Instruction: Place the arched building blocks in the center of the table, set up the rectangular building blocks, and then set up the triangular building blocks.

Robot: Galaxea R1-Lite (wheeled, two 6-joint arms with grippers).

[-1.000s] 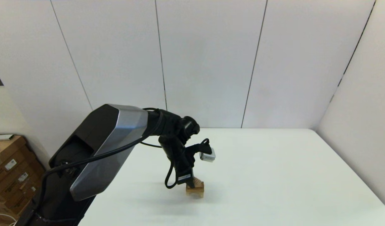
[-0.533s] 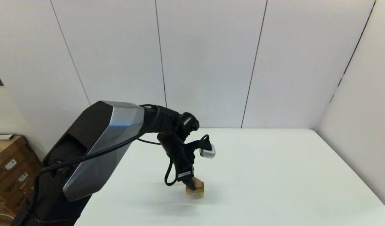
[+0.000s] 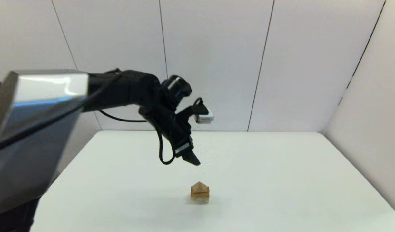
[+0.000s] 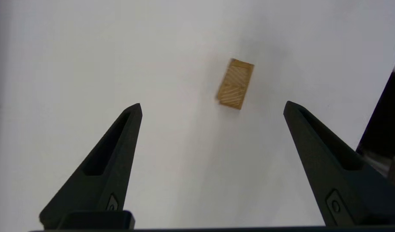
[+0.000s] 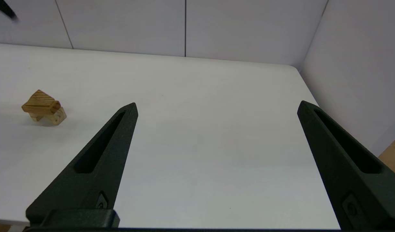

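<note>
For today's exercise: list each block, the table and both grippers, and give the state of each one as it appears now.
Arch block: on the table, bottom of the stack.
Flat block: lying on the arch.
Wedge: on top, point up.
Left gripper: open, above the stack.
Right gripper: open, apart from the stack.
Table: bears the stack.

Left hand (image 4: 212, 108) fingers spread wide, empty, above the plain white tabletop (image 4: 87, 58), light-brown striped-grain wooden block stack (image 4: 235, 83) beyond the fingertips.

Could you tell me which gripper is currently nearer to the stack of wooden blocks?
Left. The left gripper hangs open above the block stack, slightly behind it, not touching. The right gripper sits open far off to the stack's right near the table edge.
</note>
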